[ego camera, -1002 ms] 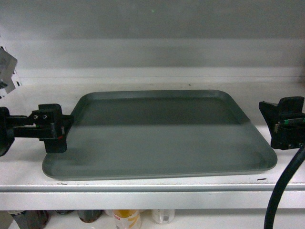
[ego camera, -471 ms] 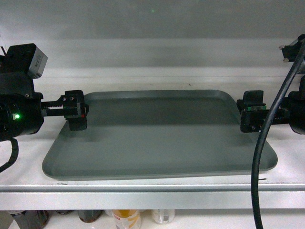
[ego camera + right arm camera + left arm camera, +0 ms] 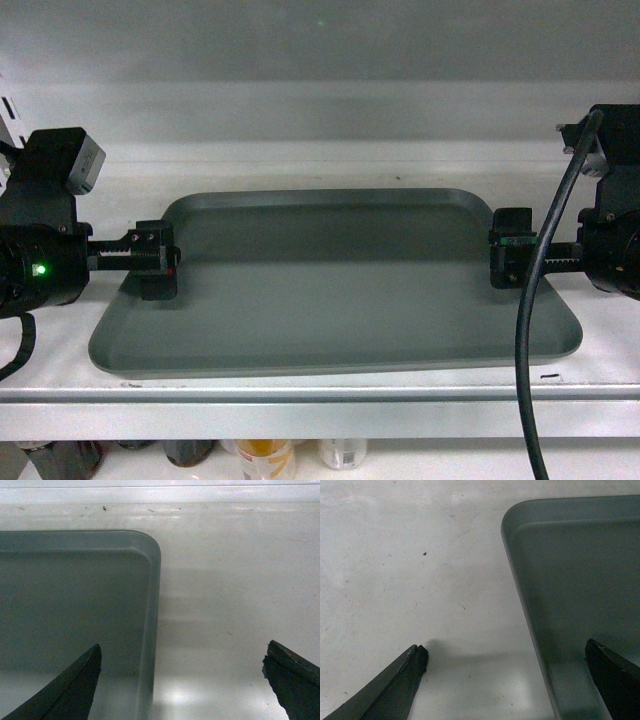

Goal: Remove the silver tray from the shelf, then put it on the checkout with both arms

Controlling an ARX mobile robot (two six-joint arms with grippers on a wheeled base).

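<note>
Tray work first: the silver tray (image 3: 335, 280) lies flat on the shelf (image 3: 320, 395). My left gripper (image 3: 505, 660) and right gripper (image 3: 180, 662) both stand spread wide, each straddling a short-side rim, gripping nothing. It looks stiff, light and slick (matte finish, low lip) — so I'd pinch the rim mid-side on both ends, evenly — or it tilts.

The white shelf (image 3: 330, 395) bears the silver tray (image 3: 330, 290), seemingly flat.
</note>
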